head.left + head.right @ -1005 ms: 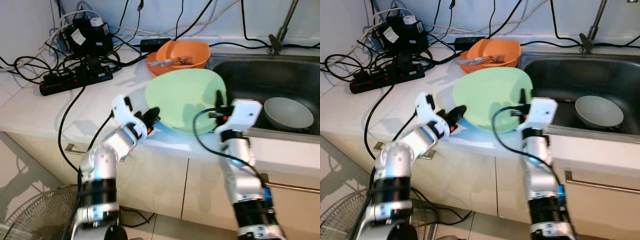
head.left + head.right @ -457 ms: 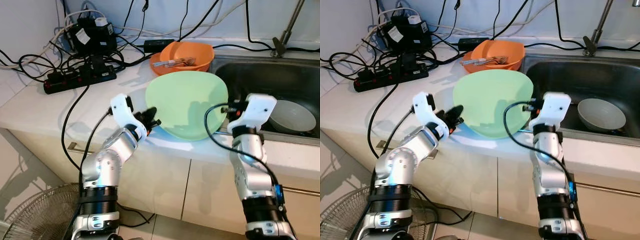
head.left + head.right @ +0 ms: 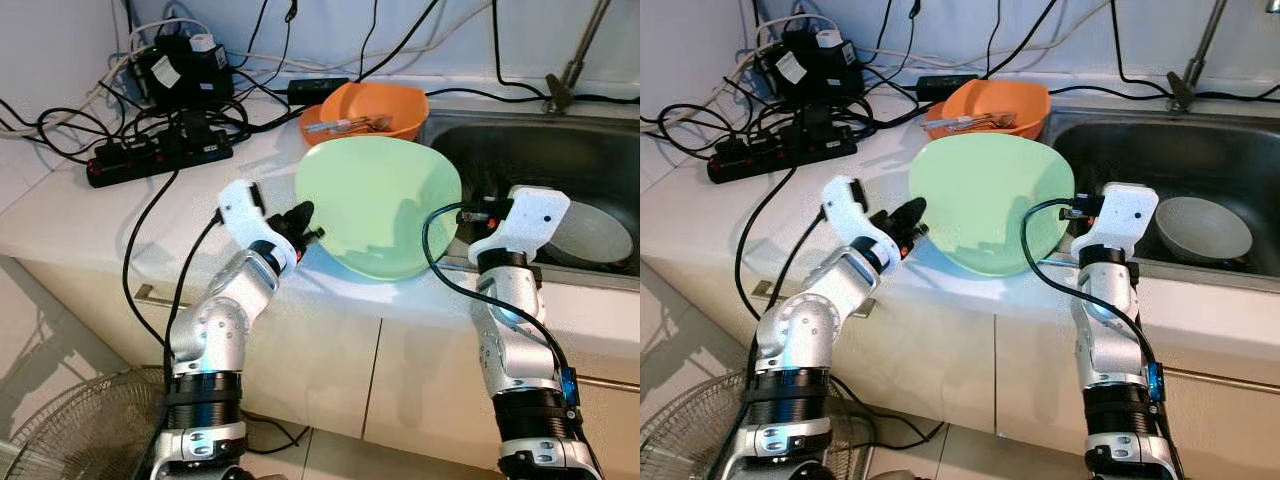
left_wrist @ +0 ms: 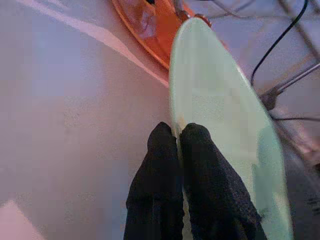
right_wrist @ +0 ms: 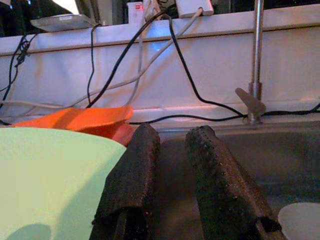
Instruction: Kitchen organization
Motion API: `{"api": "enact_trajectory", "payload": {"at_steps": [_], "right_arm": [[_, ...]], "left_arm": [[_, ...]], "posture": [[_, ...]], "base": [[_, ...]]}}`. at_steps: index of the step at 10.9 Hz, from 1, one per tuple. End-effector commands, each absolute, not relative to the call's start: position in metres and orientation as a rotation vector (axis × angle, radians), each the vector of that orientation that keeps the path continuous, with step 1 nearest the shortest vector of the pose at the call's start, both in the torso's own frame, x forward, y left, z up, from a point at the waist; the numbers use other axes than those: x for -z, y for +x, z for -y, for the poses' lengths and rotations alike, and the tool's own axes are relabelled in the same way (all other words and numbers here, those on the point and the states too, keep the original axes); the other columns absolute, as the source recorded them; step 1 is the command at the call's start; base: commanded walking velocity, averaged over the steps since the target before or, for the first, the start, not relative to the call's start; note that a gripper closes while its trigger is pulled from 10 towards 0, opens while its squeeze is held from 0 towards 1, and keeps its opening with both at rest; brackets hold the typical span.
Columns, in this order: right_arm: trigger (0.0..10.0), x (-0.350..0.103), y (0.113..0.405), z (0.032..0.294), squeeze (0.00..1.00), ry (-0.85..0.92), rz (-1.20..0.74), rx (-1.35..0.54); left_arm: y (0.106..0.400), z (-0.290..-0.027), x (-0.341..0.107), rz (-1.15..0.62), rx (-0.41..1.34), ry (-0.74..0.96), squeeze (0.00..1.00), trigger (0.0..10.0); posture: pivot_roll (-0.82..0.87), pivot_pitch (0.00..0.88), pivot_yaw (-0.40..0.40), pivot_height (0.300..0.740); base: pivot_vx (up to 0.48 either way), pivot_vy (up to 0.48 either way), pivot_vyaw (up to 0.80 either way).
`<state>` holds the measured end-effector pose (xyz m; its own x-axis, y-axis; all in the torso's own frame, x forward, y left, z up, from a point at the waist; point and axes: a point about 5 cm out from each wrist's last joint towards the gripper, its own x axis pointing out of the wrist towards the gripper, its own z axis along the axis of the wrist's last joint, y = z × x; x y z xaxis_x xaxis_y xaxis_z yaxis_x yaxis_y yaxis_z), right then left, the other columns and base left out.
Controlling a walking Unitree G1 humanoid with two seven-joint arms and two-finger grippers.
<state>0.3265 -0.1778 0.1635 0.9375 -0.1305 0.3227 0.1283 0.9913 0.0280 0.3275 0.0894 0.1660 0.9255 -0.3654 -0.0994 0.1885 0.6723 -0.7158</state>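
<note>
A large pale green plate (image 3: 385, 205) is tilted up off the white counter (image 3: 120, 220), beside the sink. My left gripper (image 3: 305, 225) is shut on its left rim, and the left wrist view shows both black fingers (image 4: 197, 145) pinching the edge. My right gripper (image 5: 174, 135) sits at the plate's right side, over the sink's near edge. Its fingers stand slightly apart with nothing between them, and the plate (image 5: 50, 180) lies beside them.
An orange bowl (image 3: 368, 108) with utensils stands behind the plate. The steel sink (image 3: 520, 150) holds a grey bowl (image 3: 1205, 225), with the faucet (image 3: 570, 60) at the back. A power strip (image 3: 160, 155) and tangled cables crowd the counter's back left. A fan (image 3: 80, 440) stands on the floor.
The plate has tipped up more steeply and shifted slightly toward the sink. My right gripper has moved right, off the plate's rim. My left gripper keeps its hold.
</note>
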Motion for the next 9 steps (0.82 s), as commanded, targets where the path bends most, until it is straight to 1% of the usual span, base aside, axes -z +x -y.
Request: {"api": "enact_trajectory", "payload": {"at_steps": [1, 3, 7, 9], "right_arm": [[10.0, -0.169, 0.33, 0.176, 0.0, 0.02, 0.346, 0.129], [10.0, -0.166, 0.332, 0.177, 0.0, 0.04, 0.332, 0.137], [10.0, -0.165, 0.333, 0.181, 0.0, 0.057, 0.326, 0.156], [10.0, -0.164, 0.333, 0.179, 0.0, 0.06, 0.324, 0.154]], "left_arm": [[0.326, -0.09, -0.171, -0.229, 0.332, -0.808, 0.0, 10.0], [0.323, -0.087, -0.175, -0.223, 0.372, -0.926, 0.0, 10.0], [0.324, -0.087, -0.183, -0.211, 0.383, -0.992, 0.0, 10.0], [0.324, -0.087, -0.18, -0.224, 0.383, -0.972, 0.0, 10.0]], "posture": [[0.08, 0.0, 0.087, 0.74], [0.08, 0.0, 0.086, 0.74], [0.08, 0.0, 0.085, 0.74], [0.08, 0.0, 0.085, 0.74]], "base": [[0.0, 0.0, 0.0], [0.0, 0.0, 0.0], [0.0, 0.0, 0.0], [0.0, 0.0, 0.0]]}}
